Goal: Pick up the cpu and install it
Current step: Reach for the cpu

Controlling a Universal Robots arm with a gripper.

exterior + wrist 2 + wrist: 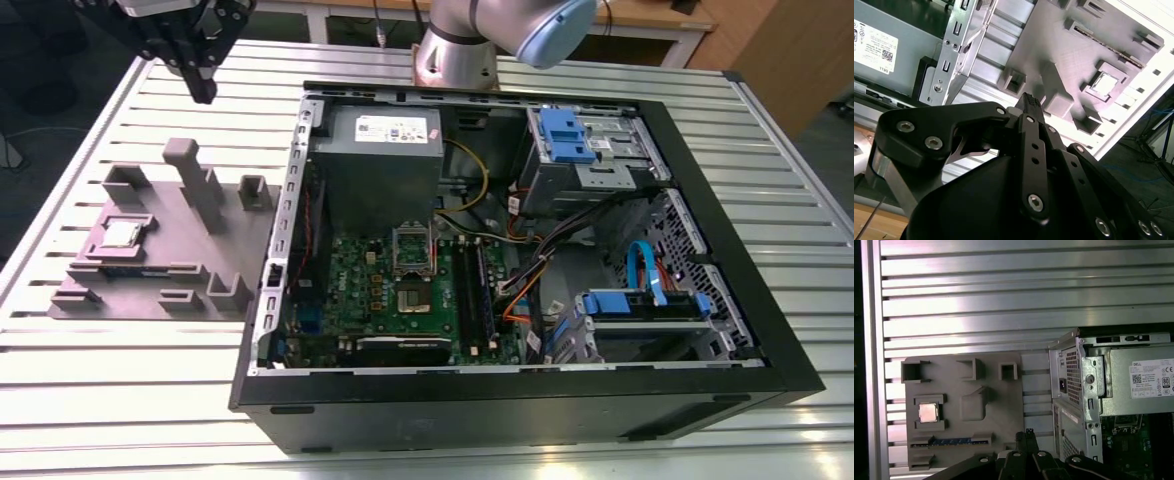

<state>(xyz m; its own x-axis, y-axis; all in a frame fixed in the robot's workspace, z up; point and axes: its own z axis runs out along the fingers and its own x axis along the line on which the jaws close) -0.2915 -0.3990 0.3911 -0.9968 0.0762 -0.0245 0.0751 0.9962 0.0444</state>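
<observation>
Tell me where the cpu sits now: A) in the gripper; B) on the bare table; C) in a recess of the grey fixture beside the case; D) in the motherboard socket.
C: the cpu lies in a recess of the grey fixture, the gripper apart from it.

A ribbed aluminium tabletop [120, 400] catches bright glare along its slats. Wooden furniture [787, 60] stands beyond its far edge. Dark floor [34, 110] with loose cables [1149, 172] lies past the exterior view's left edge.
</observation>
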